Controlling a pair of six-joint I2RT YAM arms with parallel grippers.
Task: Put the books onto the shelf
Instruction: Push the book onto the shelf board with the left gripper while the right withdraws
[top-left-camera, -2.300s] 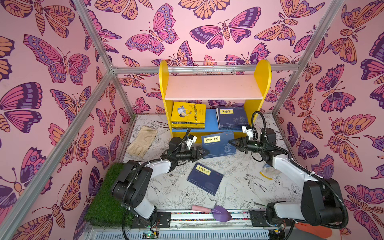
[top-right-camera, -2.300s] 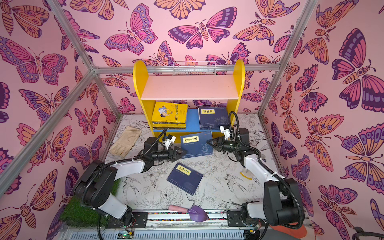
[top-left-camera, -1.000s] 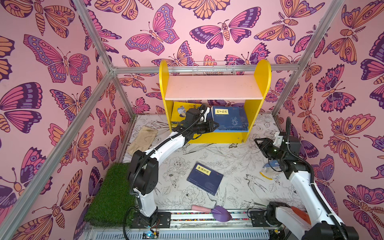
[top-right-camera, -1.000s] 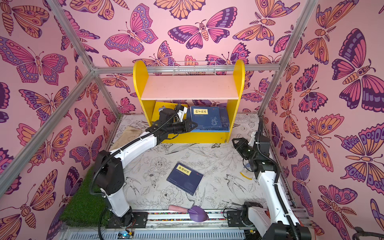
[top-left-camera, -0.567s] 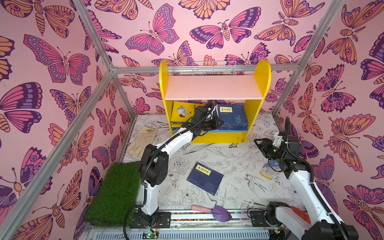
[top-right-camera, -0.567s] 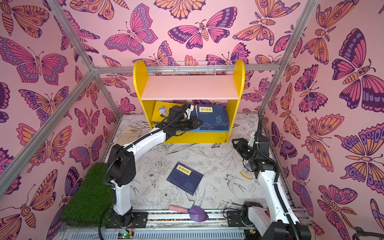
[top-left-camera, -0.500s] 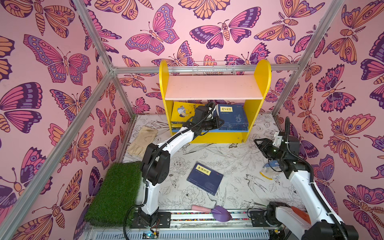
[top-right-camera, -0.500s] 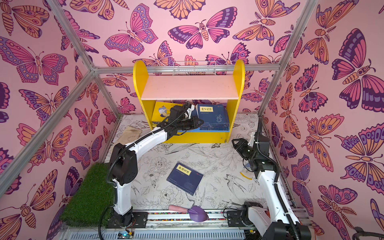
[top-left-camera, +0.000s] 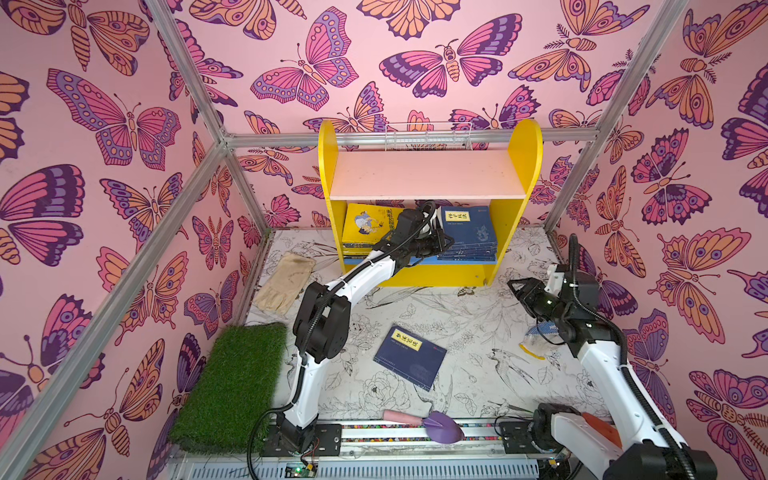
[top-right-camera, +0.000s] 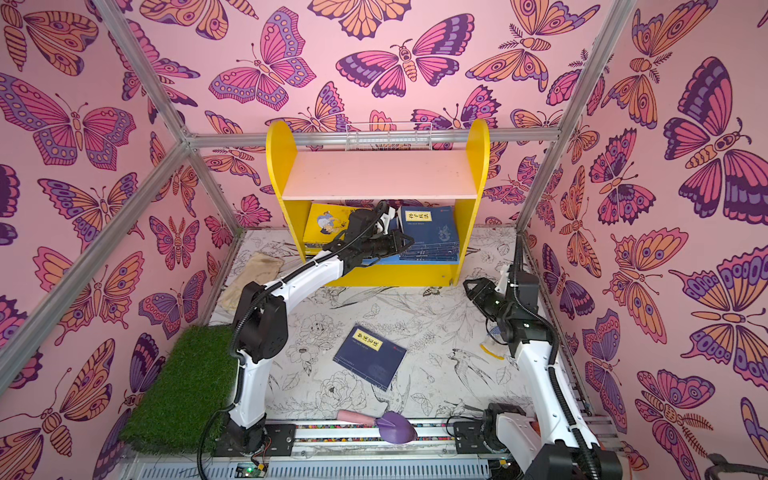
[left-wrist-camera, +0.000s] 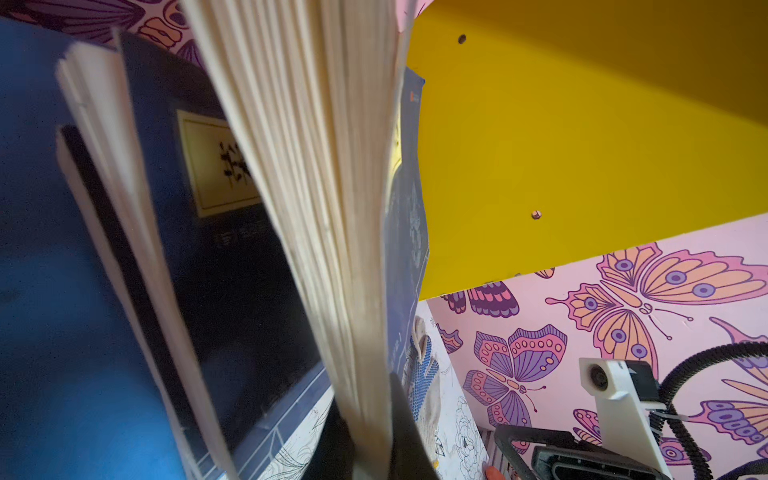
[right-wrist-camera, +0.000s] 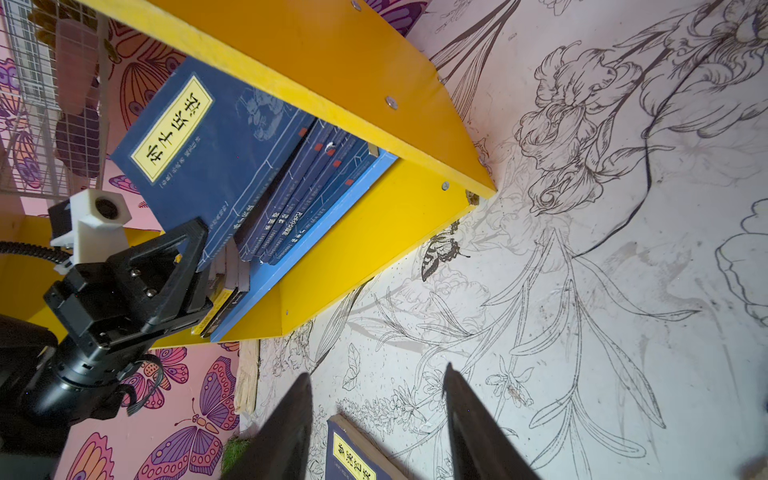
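Clamping a navy book (top-left-camera: 471, 226) by its page edge in my left claw (top-left-camera: 441, 244), I am leaning it on the shelf's (top-left-camera: 428, 178) stack (top-left-camera: 473, 251) for support, my half-open, empty right claw (top-left-camera: 517, 293) hovering short of the last book (top-left-camera: 409, 357) on the desk (top-left-camera: 469, 316).

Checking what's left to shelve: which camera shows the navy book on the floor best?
Both top views: the navy book lies whole, cover up and unobstructed, on the floor. The right wrist view catches only one labelled corner at the frame's edge. The left wrist view does not show it.
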